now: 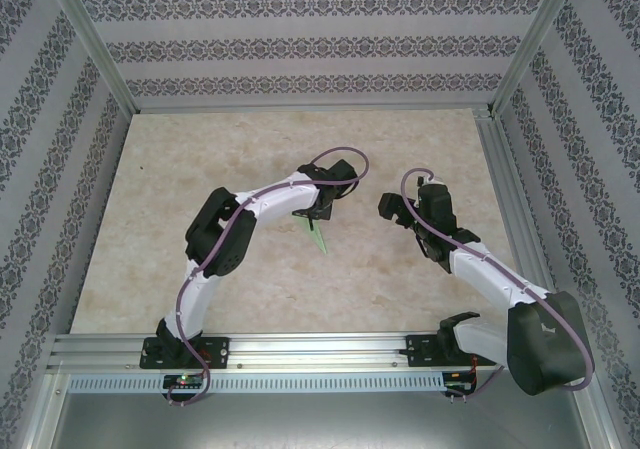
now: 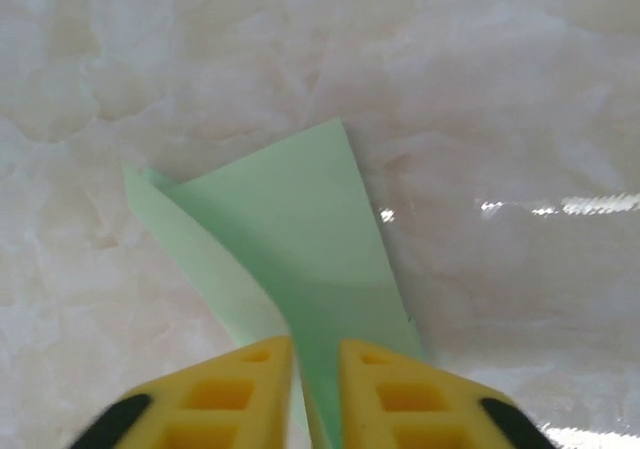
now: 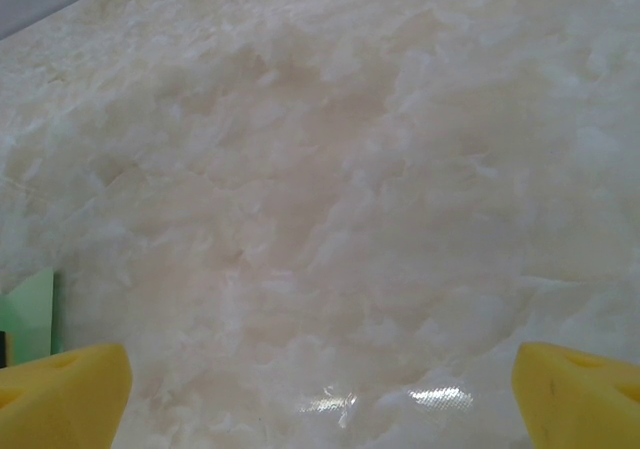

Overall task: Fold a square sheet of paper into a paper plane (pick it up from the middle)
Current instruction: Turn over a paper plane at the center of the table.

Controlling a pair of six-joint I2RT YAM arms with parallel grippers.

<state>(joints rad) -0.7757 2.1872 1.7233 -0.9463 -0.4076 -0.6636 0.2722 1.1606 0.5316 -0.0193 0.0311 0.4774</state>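
The square sheet of paper stands folded into a slim, pale green paper plane (image 1: 318, 235) at the middle of the table. In the left wrist view the paper plane (image 2: 300, 229) fans out ahead of my fingers, its folded wings spreading away from the centre crease. My left gripper (image 2: 317, 369) is closing on that crease, yellow fingers (image 2: 240, 389) close on either side. From above, the left gripper (image 1: 314, 217) points down over the plane's upper end. My right gripper (image 1: 386, 207) hovers to the right, apart from the plane. The right gripper (image 3: 320, 399) is wide open over bare table, with a corner of the paper plane (image 3: 30, 314) at its far left.
The marble-look table (image 1: 156, 226) is boxed in by patterned walls with aluminium posts (image 1: 92, 44) at the back corners. An aluminium rail (image 1: 320, 349) carrying both arm bases runs along the near edge.
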